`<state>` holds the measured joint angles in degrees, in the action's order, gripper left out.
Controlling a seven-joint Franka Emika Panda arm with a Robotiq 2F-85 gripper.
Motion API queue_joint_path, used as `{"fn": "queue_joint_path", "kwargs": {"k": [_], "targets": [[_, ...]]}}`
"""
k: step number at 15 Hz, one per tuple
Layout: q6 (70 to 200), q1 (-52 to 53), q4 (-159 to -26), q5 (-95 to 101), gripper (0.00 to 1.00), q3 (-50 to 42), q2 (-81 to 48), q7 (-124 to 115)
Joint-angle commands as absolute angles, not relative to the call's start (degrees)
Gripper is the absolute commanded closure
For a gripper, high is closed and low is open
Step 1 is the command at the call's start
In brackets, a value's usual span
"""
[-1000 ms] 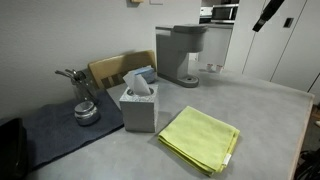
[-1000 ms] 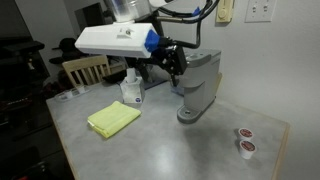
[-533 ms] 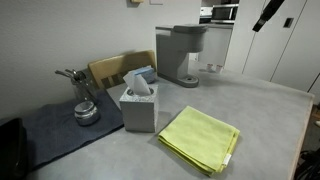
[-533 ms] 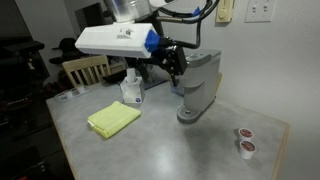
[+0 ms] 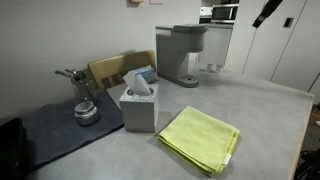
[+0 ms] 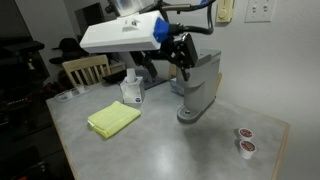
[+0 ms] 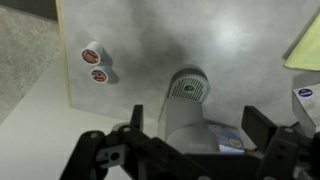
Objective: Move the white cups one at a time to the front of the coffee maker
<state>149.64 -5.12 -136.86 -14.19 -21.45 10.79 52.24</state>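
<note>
White cups (image 6: 244, 133): two, lower right of frame, well apart from coffee maker (image 6: 198, 85) | moved: none, I judge | remaining: both | my gripper (image 6: 168, 60): released, empty, high above it.

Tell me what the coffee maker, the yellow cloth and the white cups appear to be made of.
Coffee maker: likely plastic, matte grey, judging by its smooth moulded, rounded shell. Yellow cloth: soft textile, perhaps microfibre; it lies folded in limp layers, no shine. White cups: probably plastic with reddish foil-like lids, though too small to be sure.
</note>
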Motion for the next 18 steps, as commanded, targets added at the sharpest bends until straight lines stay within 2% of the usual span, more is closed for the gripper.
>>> {"fn": "queue_joint_path", "kwargs": {"k": [1, 18], "targets": [[157.42, -6.64, -137.27, -13.53, 0.0, -21.51, 8.87, 56.46], [155.99, -8.1, -136.59, -11.75, 0.0, -20.41, 4.26, 51.49]]}}
